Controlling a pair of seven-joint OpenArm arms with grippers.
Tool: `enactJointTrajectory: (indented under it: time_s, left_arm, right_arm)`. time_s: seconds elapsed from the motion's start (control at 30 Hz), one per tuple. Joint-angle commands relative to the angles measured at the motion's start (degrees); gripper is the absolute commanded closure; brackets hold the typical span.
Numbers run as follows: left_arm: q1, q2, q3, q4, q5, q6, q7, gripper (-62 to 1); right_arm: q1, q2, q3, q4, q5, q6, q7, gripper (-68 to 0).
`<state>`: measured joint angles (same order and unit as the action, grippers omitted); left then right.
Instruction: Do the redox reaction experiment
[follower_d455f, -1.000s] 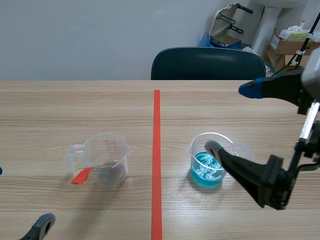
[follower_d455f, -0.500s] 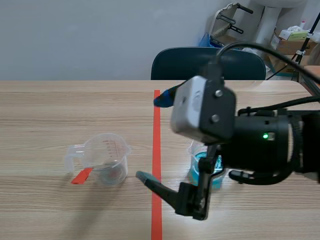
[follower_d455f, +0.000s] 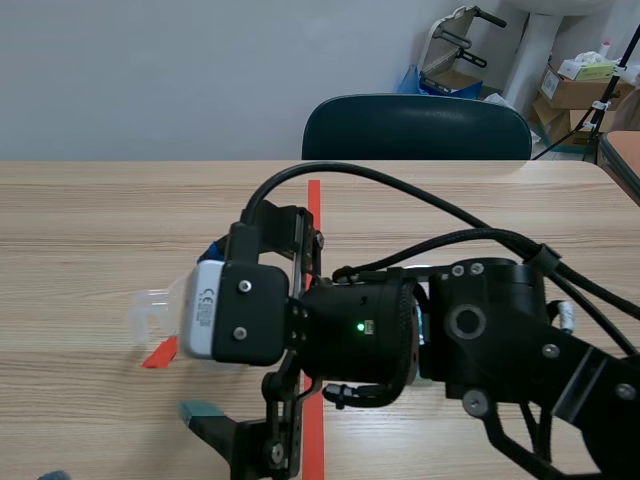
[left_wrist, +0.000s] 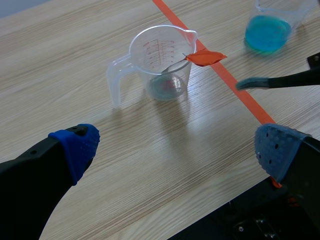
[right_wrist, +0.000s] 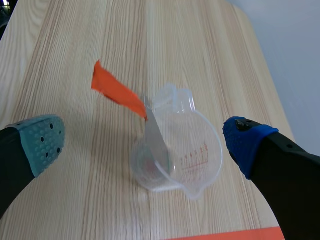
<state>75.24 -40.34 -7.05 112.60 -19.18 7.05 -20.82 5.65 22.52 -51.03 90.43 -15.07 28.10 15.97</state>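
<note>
A clear measuring cup (left_wrist: 162, 62) stands left of the red tape line, with a metal strip (right_wrist: 155, 137) leaning in it. The strip carries an orange tag (right_wrist: 117, 92) at its outer end. My right gripper (right_wrist: 145, 142) hangs open above this cup, its teal pad (right_wrist: 42, 140) on one side and its blue pad (right_wrist: 247, 140) on the other. In the scene view the right arm (follower_d455f: 400, 340) reaches across the tape and hides most of the cup (follower_d455f: 150, 305). A beaker of blue liquid (left_wrist: 270, 30) stands right of the tape. My left gripper (left_wrist: 177, 147) is open, short of the cup.
The red tape line (follower_d455f: 314, 215) runs down the table's middle. A dark chair (follower_d455f: 415, 125) stands behind the far edge, with boxes (follower_d455f: 585, 85) at the back right. One finger of the right gripper (left_wrist: 280, 80) shows in the left wrist view, beside the cup.
The right arm has swung from the blue beaker on the right across the tape to above the clear cup on the left. It stayed open throughout.
</note>
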Motion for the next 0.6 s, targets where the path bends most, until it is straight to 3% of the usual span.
enactJointTrajectory:
  time_s: [0.0, 0.27, 0.57]
  left_arm:
    - [0.1, 0.2, -0.2, 0.8, -0.1, -0.1, -0.6, -62.3]
    - [0.1, 0.2, -0.2, 0.8, -0.1, 0.0, -0.6, -62.3]
    - [-0.2, 0.2, -0.2, 0.8, -0.1, 1.0, -0.7, -62.3]
  right_arm:
    - [1.4, -1.3, -0.3, 0.0, 0.0, -1.0, 0.4, -67.9]
    - [2.8, -5.5, -2.6, -4.2, -1.2, -4.5, 0.5, -67.5]
    - [2.8, -5.6, -2.6, -4.1, -1.2, -4.6, 1.5, -38.7]
